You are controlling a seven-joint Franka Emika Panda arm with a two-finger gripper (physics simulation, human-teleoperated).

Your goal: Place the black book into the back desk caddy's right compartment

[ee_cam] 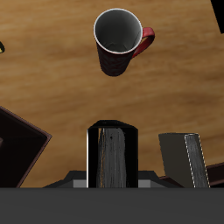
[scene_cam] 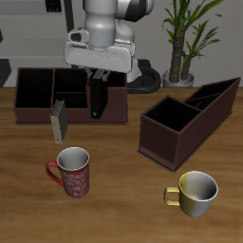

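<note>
My gripper [scene_cam: 96,82] is shut on the top of the black book [scene_cam: 96,101], which hangs upright in the air. The book hangs by the front wall of the back desk caddy [scene_cam: 33,109], a long dark maroon box, at the edge of its right compartment [scene_cam: 112,87]. I cannot tell whether its lower end is over the compartment or just in front of the wall. In the wrist view the black book [ee_cam: 114,156] points down from the gripper [ee_cam: 114,182], with wooden table beyond it.
A thin grey book [scene_cam: 59,123] [ee_cam: 185,157] stands just in front of the back caddy. A red mug [scene_cam: 72,173] [ee_cam: 121,39] and a cream mug [scene_cam: 195,190] sit nearer the front edge. An angled dark caddy [scene_cam: 190,119] lies beside the back one.
</note>
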